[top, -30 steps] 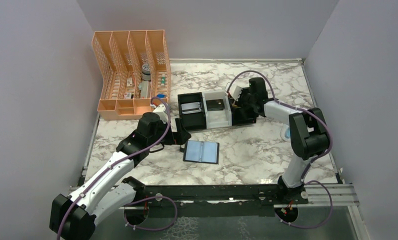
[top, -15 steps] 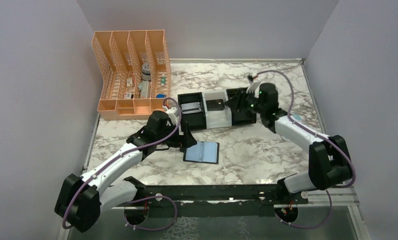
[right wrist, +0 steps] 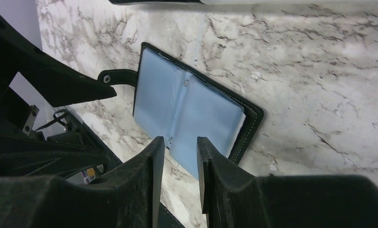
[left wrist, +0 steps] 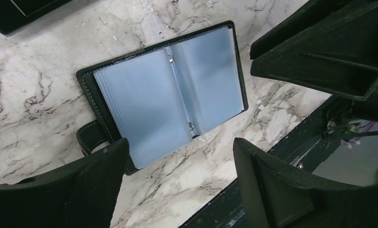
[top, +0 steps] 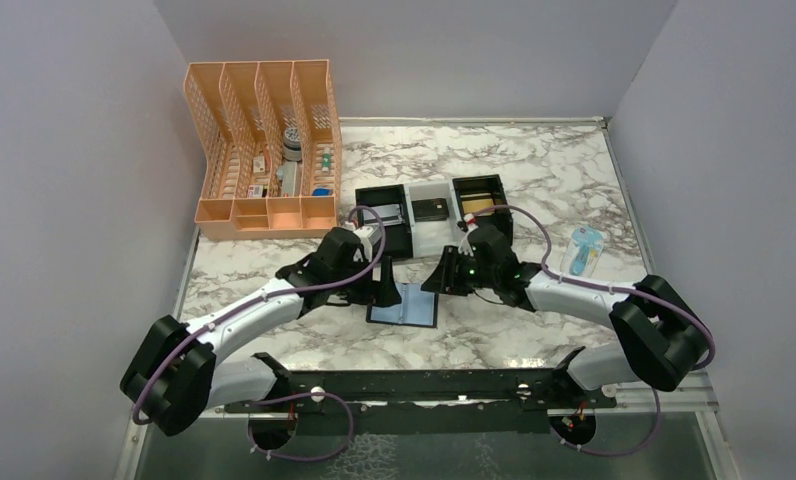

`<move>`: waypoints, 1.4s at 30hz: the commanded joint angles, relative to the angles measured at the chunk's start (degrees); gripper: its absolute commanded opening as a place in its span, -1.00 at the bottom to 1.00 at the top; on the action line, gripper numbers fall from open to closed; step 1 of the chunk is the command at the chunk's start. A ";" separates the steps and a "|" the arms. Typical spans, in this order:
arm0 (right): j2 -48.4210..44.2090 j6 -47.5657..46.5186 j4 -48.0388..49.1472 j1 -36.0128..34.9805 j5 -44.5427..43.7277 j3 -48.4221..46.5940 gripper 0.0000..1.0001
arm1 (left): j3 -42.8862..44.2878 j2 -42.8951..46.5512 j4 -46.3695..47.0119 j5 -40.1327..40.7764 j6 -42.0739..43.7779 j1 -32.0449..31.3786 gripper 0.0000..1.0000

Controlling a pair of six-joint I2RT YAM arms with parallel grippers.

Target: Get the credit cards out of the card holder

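The left gripper (left wrist: 180,183) has its fingers (left wrist: 94,187) spread wide with nothing between them, poised over the near-left edge of the card holder (left wrist: 168,95). The right gripper (right wrist: 180,164) has its fingers (right wrist: 215,175) only a narrow gap apart. Nothing is seen clamped there, and they sit just over the holder's right-hand page edge; they do not touch it.

The card holder lies open and flat on the marble table (top: 534,165), between the two grippers and near the front rail. It is a black stitched bifold with translucent blue-grey sleeves hinged down the middle, and its short snap tab (left wrist: 89,137) sticks out on the left gripper's side. Whether any card is inside the sleeves cannot be told.

Behind it stands a row of three small trays (top: 452,232). The white middle tray holds a dark grey card (top: 431,210), the left black one a pale card (top: 382,214), and the right black one a yellowish card (top: 479,204). A peach mesh organiser (top: 259,95) stands at the back left, and a small blue item (top: 585,250) lies at the right.

Both arms reach low and inward from their bases, so the wrists converge on the holder from opposite sides.
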State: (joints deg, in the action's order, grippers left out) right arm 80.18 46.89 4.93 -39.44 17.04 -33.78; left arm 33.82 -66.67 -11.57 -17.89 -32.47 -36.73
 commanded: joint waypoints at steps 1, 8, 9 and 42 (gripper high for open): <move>-0.73 3.33 -0.93 -0.59 -2.95 1.91 -0.37 | 2.72 -2.97 -0.18 4.86 -0.15 -1.10 0.62; 1.30 3.17 -1.73 -0.90 -1.09 2.07 -0.36 | 4.56 -7.93 -0.68 6.83 0.18 -2.58 0.49; 1.78 3.10 -1.68 -0.90 -0.86 1.92 -0.37 | 4.82 -8.59 -0.85 7.00 0.35 -2.76 0.47; 13.41 6.99 11.47 -1.06 10.75 -1.56 -0.72 | 1.35 -12.27 1.67 8.46 -1.57 -6.34 -0.31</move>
State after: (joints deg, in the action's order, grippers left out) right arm 92.49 53.04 12.34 -40.07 24.34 -33.06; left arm 36.21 -78.67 -11.40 -10.17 -33.52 -42.63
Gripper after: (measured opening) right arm 0.144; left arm 0.378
